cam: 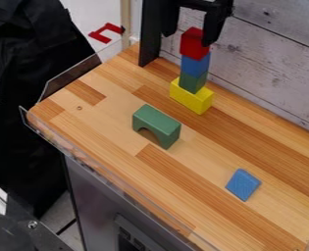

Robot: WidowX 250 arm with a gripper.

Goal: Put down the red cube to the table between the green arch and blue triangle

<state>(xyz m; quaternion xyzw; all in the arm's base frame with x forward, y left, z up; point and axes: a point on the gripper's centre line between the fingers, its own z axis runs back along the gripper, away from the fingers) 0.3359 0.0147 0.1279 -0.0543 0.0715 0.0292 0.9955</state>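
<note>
1. The gripper (190,38) hangs at the top of the view with its fingers parted, one on each side of the red cube (194,45); the gap looks a little wider than the cube, so I judge it open and not yet gripping
2. The red cube sits on top of the stack, above a blue block (196,65), a green block (193,82) and a yellow block (191,98) at the foot; from the hand it lies right between the fingertips, so the next step seems to be closing rather than reaching sideways
3. The cube has no long axis to match; what counts is that the fingers meet its opposite faces squarely; a skewed squeeze could twist it or topple the stack
4. The drop spot lies down and towards the right of the view from the stack, between the green arch (155,125) and the blue triangle (243,185) on the table (202,162); best to lift straight up first, then carry it over and lower it there
</note>
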